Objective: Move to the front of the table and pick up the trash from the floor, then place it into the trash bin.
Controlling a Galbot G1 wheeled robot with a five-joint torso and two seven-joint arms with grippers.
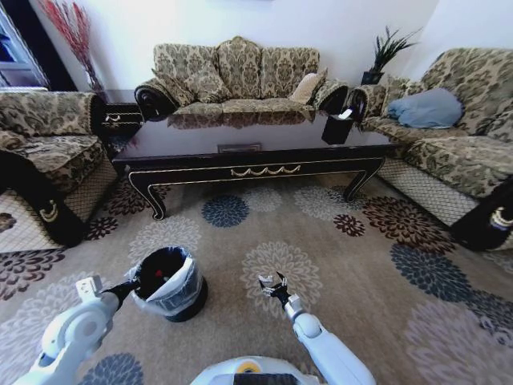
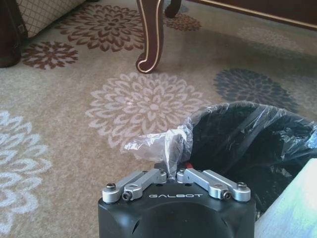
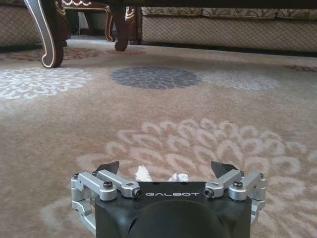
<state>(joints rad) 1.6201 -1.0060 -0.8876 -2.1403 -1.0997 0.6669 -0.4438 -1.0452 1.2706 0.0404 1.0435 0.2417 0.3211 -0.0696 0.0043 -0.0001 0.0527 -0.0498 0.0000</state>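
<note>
Here, white paper (image 3: 142,173) lies between the right end effector's (image 3: 171,171) (spread) fingers.

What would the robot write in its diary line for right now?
left pincer: shut on clear liner at trash bin's rim | right pincer: open, low over white paper piece on carpet

white rounded arms, black wrist housings marked galbot, silver screwed linkages, dark jaws.
</note>
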